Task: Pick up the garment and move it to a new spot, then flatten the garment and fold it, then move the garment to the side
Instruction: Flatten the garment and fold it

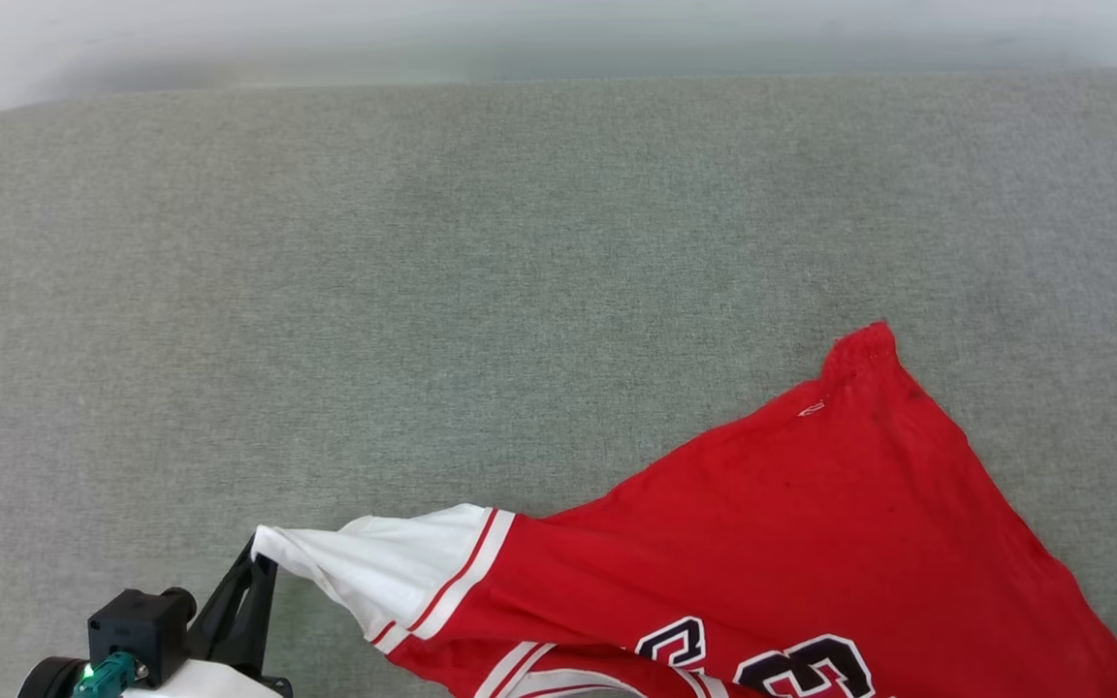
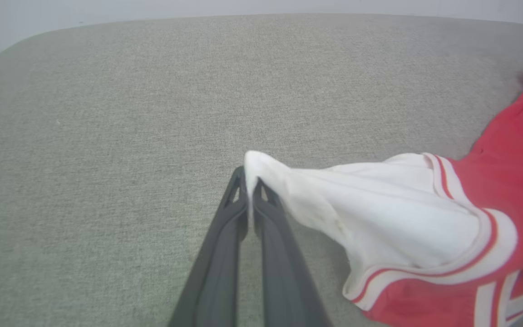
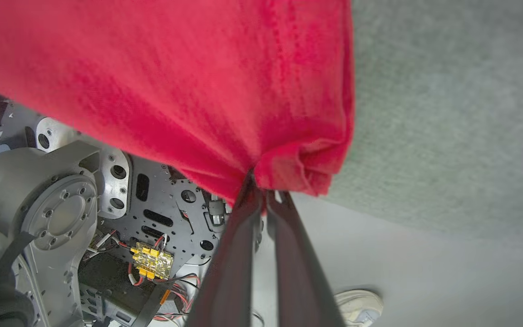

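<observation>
The garment (image 1: 791,523), a red jersey with white sleeves and dark lettering, lies stretched across the lower right of the grey-green cushion (image 1: 423,271). My left gripper (image 1: 263,557) is shut on the tip of its white sleeve at the lower left. The left wrist view shows the two dark fingers (image 2: 234,213) pinched on the white sleeve (image 2: 379,213). In the right wrist view my right gripper (image 3: 261,190) is shut on a bunched red edge of the garment (image 3: 198,81), off the cushion's near side.
The cushion's far edge meets a pale wall (image 1: 558,39). Below the right gripper are the robot's base (image 3: 84,204) with wiring, pale floor (image 3: 425,272) and a person's white shoe (image 3: 361,304).
</observation>
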{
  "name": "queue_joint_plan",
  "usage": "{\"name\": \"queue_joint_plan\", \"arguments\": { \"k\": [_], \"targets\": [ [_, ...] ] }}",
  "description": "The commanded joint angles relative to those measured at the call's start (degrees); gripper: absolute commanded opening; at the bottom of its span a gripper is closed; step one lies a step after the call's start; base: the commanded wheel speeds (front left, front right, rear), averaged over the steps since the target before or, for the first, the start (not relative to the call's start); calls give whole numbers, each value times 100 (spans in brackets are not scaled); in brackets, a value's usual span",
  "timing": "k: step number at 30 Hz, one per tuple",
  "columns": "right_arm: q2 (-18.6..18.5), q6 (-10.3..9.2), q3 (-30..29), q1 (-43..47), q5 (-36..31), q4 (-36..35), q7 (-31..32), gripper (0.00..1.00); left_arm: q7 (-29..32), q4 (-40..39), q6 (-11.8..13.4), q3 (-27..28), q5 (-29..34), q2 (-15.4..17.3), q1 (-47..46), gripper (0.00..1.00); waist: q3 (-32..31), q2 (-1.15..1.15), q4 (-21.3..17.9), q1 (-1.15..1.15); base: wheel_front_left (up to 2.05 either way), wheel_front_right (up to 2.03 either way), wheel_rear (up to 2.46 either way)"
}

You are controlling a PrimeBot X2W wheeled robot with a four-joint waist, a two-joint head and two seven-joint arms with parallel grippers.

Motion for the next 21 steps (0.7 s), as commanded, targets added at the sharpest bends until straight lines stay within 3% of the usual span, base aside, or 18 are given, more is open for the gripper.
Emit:
{"name": "queue_joint_plan", "arguments": {
  "k": [1,2,3,14,21],
  "targets": [
    [99,-4,-173,85,-105,62,-66,0,-23,3,-16,21,2,12,5,0,42,0,-34,1,0,0,0],
    [155,-4,-290,49,-145,60,-115,3,-23,14,-23,14,6,13,-5,0,47,0,-41,1,0,0,0],
    [202,-4,-400,-13,-182,18,-149,100,-23,22,-29,9,10,15,-17,0,47,0,-50,1,0,0,0],
    [180,-3,-1681,-1299,-641,-1268,-29,100,11,6,-57,-79,68,-48,-169,0,117,0,50,1,0,0,0],
    [430,-3,-1174,-2740,-919,-1531,1172,100,56,2,-140,-194,191,-133,-483,0,439,0,287,1,0,0,0]
  ]
}}
